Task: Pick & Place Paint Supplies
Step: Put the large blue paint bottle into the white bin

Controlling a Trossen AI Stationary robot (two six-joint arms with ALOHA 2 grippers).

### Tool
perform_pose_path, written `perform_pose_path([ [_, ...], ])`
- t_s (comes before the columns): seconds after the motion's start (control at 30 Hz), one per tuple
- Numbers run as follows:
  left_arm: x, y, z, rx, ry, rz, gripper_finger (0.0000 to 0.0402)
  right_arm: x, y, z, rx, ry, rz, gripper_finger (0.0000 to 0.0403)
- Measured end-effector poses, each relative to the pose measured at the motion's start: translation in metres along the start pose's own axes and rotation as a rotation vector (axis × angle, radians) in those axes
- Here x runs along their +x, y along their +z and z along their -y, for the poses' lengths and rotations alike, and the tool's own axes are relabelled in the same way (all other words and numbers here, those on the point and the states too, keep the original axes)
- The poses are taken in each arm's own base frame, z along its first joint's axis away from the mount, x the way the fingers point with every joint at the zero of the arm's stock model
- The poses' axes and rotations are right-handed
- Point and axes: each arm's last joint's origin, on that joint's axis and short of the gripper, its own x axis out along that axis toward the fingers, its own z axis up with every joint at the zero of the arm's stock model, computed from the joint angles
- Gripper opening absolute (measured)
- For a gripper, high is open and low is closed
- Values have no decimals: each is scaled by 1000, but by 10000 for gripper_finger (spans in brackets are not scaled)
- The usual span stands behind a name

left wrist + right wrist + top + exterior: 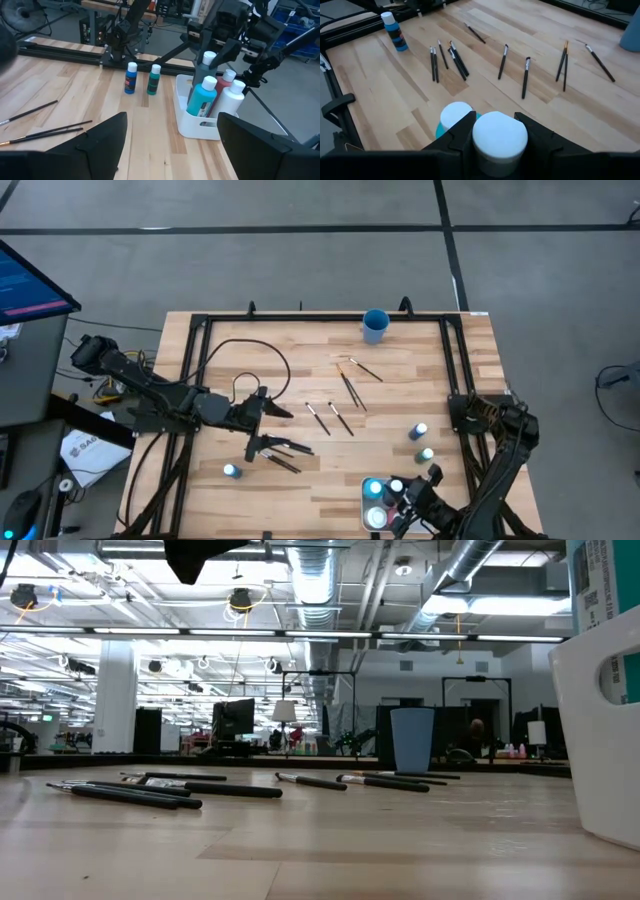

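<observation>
My right gripper [499, 142] is at the near right, over the white tray [192, 127], shut on a paint bottle with a white cap [209, 57] and a dark body. Teal [201, 100], red [226, 80] and white [231, 102] bottles stand upright in the tray. On the table, a blue [131, 78] and a green bottle [154, 80] stand upright, and another blue one [232, 471] stands near the left. Thin dark brushes [350, 392] lie flat mid-table. My left gripper [300, 432] hangs open above the table's left middle, touching nothing. My right gripper pinches the bottle just below its white cap [499, 131] between its two fingers, one on each side, coming slanting down from the near right. The bottle hangs upright below the fingers. Its lower end is hidden behind the teal bottle, so whether it rests in the tray cannot be told.
A blue cup [375, 326] stands at the far edge. A black frame [200, 330] borders the tabletop, and a black cable [262, 352] loops across its left part. Bare wood lies between the brushes and the tray.
</observation>
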Motion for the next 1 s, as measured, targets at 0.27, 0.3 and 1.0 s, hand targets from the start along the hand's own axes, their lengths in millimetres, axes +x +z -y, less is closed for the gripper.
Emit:
perform_pose_path([
  [0.27,0,0,-1,0,21,7,301,6,-9,1,15,2,-2,113],
  [0.3,0,0,-1,0,20,7,301,8,-13,1,31,5,-3,113],
  [1.0,0,1,-1,-2,17,10,301,13,-22,3,54,3,-30,187],
])
